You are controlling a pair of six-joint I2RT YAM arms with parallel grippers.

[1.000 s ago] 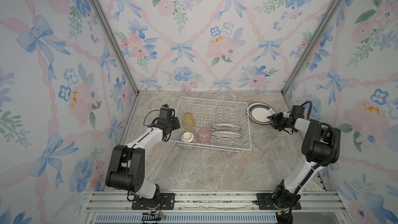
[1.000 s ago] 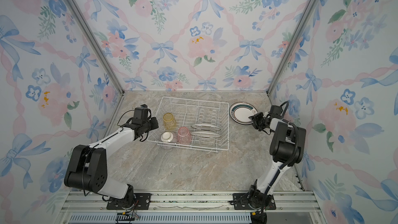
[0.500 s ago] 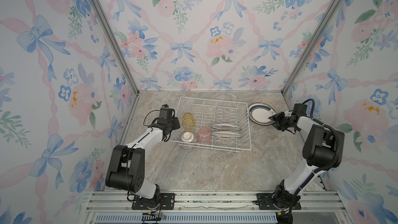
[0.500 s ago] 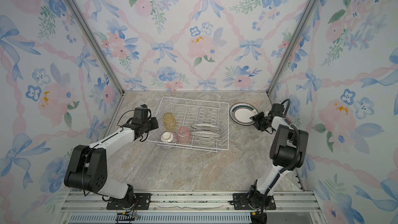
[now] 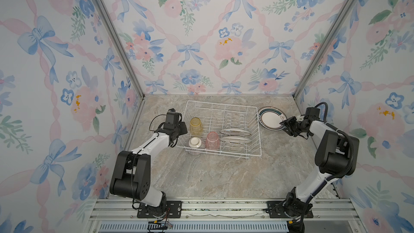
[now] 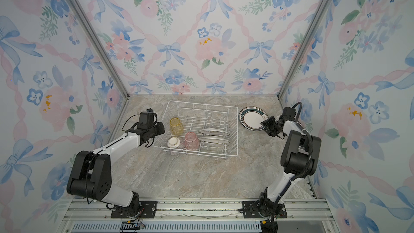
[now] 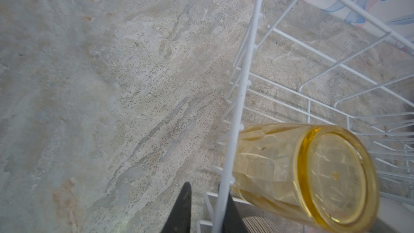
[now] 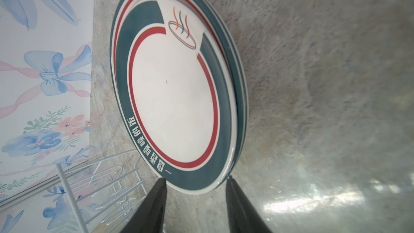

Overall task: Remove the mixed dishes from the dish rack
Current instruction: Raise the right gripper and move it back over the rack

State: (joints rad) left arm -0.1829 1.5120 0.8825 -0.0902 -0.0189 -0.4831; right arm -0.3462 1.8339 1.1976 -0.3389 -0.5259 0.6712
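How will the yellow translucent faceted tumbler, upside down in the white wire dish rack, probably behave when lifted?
The yellow translucent tumbler is probably light and stiff, with see-through moulded walls. Its glossy surface may slip, though the facets could help a grip. It stands close to the rim of the white wire dish rack, so tilting it might snag.

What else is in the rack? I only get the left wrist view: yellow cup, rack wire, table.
Observer: A pink cup, a bowl and two plates standing on edge in the slots.
Operator: Anything unloaded?
Observer: Yes, a stack of plates lies flat on the table, just right of the rack. The right wrist view shows more than one rim.
Operator: Right side gripping it?
Observer: No. The right pincer is open, its jaws standing apart on either side of the stack's near edge.
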